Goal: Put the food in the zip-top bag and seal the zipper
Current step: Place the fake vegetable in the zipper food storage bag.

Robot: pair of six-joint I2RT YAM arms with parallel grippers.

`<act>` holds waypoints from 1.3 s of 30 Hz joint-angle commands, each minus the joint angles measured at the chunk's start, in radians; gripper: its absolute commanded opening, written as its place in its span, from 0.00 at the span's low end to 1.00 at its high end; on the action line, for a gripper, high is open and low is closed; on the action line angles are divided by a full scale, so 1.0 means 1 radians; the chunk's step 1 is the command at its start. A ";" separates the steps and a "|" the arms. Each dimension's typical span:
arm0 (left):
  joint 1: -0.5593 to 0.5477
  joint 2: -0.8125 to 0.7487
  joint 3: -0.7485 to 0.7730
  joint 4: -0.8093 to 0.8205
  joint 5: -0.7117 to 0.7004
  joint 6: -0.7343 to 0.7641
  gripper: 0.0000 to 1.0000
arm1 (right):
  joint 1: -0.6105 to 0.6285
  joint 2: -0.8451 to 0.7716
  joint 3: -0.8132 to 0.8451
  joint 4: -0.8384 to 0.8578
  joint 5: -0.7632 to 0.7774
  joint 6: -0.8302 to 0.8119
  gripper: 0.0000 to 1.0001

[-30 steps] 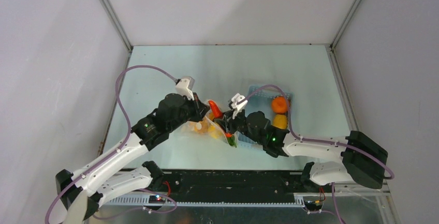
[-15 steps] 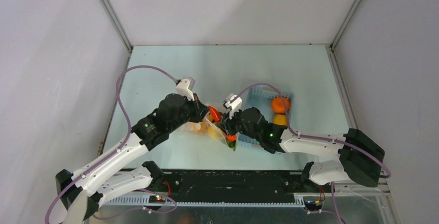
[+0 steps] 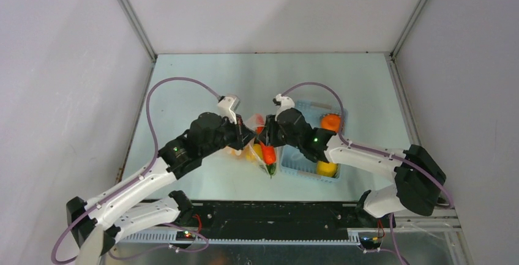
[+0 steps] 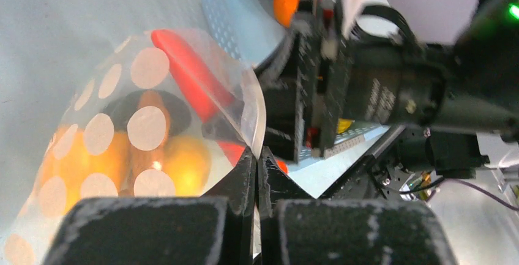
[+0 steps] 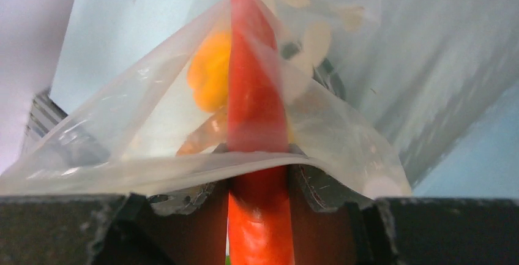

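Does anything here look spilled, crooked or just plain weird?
Only the red pepper: it sticks partly out of the zip-top bag's mouth, pinched by the right gripper. That looks like a step in progress, not a mishap.

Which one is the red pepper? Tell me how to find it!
Look at the middle of the table, just beside the light blue basket. The right end effector pinches the red pepper, its tip inside the dotted clear bag. It is the only long red piece; its neighbours inside are yellow and orange.
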 commanded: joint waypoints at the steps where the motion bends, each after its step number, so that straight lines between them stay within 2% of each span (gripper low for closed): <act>1: -0.033 -0.005 0.009 0.060 0.059 0.042 0.00 | -0.087 0.017 0.042 -0.106 -0.032 0.262 0.00; 12: -0.083 0.006 -0.036 0.108 0.146 0.025 0.00 | -0.130 -0.015 0.042 -0.005 0.157 0.492 0.00; 16: -0.091 0.031 -0.048 0.165 0.199 0.002 0.00 | -0.121 0.015 0.042 0.038 0.292 0.564 0.00; 20: -0.098 0.052 -0.043 0.181 0.181 -0.017 0.00 | -0.096 0.047 0.042 0.092 0.368 0.595 0.08; 23: -0.098 0.051 -0.039 0.180 0.127 -0.035 0.00 | -0.070 0.069 0.042 0.125 0.397 0.537 0.14; 30: -0.096 0.053 0.003 0.138 -0.121 -0.115 0.00 | -0.010 0.074 0.042 0.094 0.390 0.356 0.33; 32: -0.093 0.052 0.022 0.133 -0.177 -0.123 0.00 | 0.010 0.070 0.042 0.087 0.389 0.310 0.43; 33: -0.088 0.052 0.034 0.130 -0.206 -0.129 0.00 | 0.020 0.067 0.042 0.084 0.379 0.298 0.53; 35: -0.078 0.057 0.048 0.122 -0.236 -0.134 0.00 | 0.023 0.050 0.042 0.079 0.351 0.265 0.65; 36: -0.068 0.059 0.052 0.118 -0.240 -0.136 0.00 | 0.022 0.032 0.042 0.074 0.343 0.245 0.68; 39: -0.046 0.069 0.059 0.112 -0.243 -0.155 0.00 | 0.022 -0.025 0.042 0.068 0.283 0.185 0.89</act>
